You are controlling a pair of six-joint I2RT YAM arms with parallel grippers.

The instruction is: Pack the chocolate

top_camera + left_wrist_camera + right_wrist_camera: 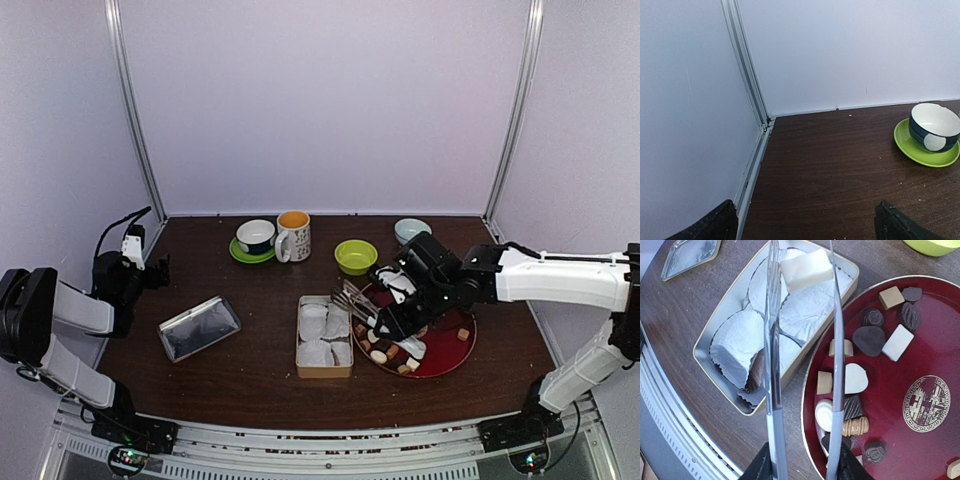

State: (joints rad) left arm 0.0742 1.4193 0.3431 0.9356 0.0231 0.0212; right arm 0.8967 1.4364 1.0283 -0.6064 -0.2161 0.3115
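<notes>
Right gripper (pixel 805 467) clamps tongs (pixel 772 365); tips pinch white chocolate (pixel 806 270), long axis spanning blades, above tin (pixel 717 322). Left gripper (pixel 805 225) spread, empty.

cup (pixel 934 126) on green saucer (pixel 912 152), right | brown table (pixel 830 170) | white walls (pixel 840 50) | left gripper (pixel 805 227) fingers wide apart at bottom

I can read no word, number or brand anywhere in my views. The nearest thing to a sign is the round gold emblem (pixel 926 403) printed on the glossy red round plate (pixel 935 340), a fine maze-like pattern in which I can make out no letters. The white ceramic mug with the orange inside (pixel 293 237) carries small dark print on its side, too small for me to read.
</notes>
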